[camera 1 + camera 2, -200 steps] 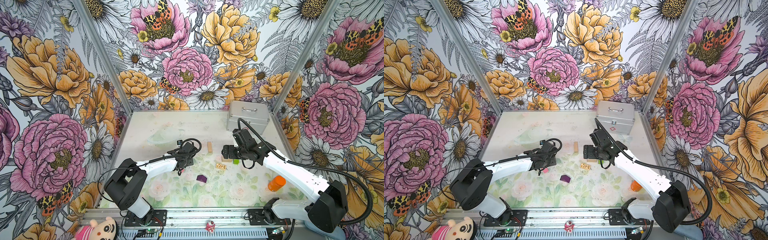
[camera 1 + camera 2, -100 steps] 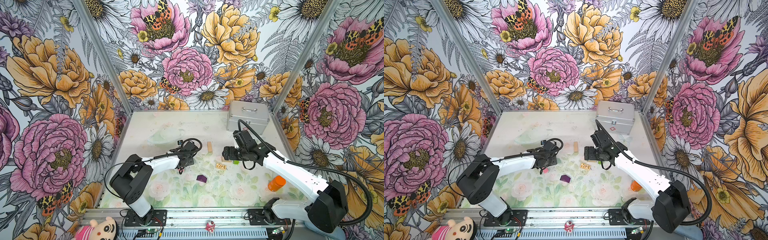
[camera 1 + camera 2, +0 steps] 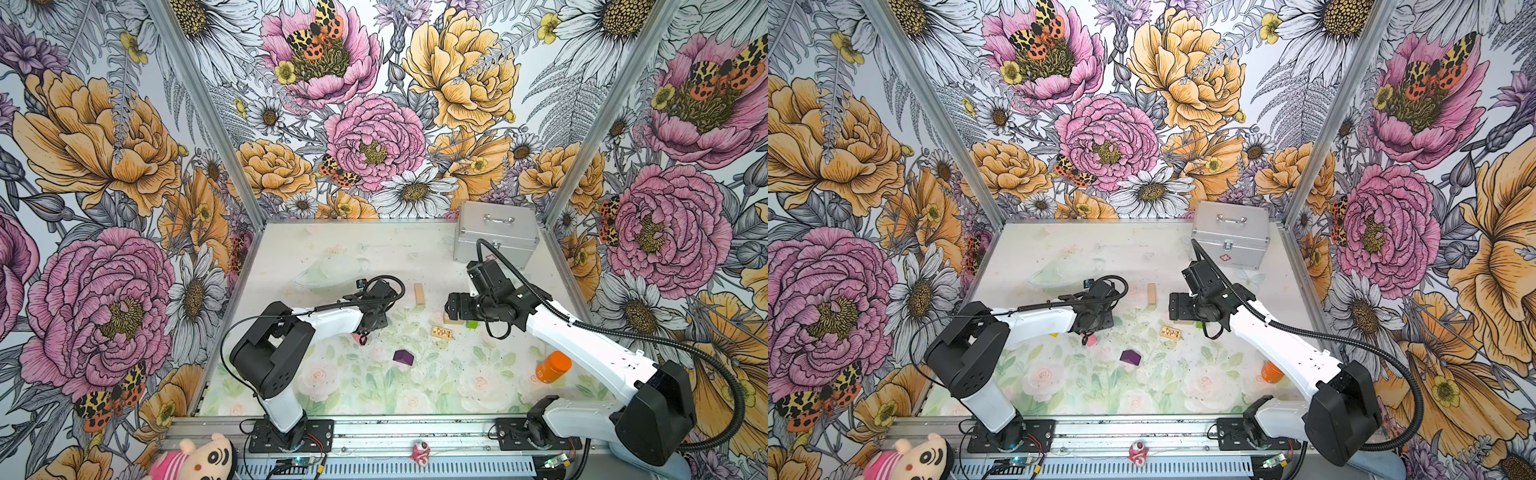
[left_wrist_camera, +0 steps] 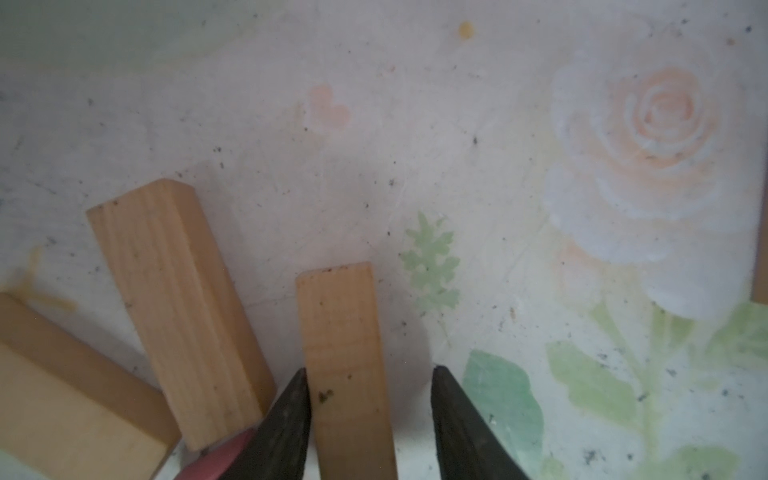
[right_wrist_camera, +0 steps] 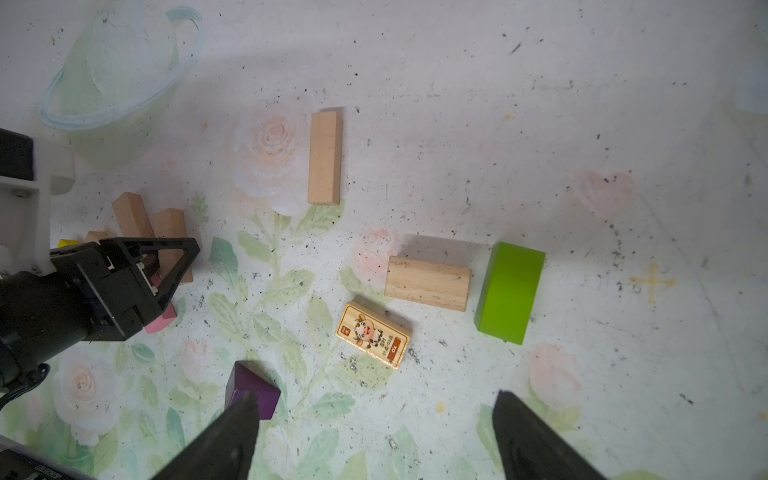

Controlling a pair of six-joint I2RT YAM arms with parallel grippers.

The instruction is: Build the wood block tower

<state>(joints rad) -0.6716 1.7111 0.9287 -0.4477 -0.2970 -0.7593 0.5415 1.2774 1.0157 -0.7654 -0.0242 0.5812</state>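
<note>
Floral mat (image 3: 415, 257) carries a silver case (image 3: 494, 232) at the back. Right gripper (image 5: 376, 397) hangs wide open above scattered blocks (image 5: 428, 282). Left gripper (image 4: 369, 370) straddles a flat-lying tan plank (image 4: 340, 324), one finger (image 4: 286, 415) touching, a gap beside the other: not clamped.

Reaching with the left arm (image 3: 332, 322) from the near-left base toward the middle of the desk (image 3: 374, 249): folded sharply at the elbow above the base, nearly level along the white forearm, bent down at the black wrist. Holding the left end effector (image 4: 370, 372) low, just over the desk, with dark tapered tips and jaws only a little apart. Reaching with the right arm (image 3: 582, 345) from the near-right base, slanting far and left along the white forearm. Hanging the right end effector (image 5: 374, 401) higher above the desk, jaws spread wide, much wider than on the left. Well apart from each other, either side of the middle.
</note>
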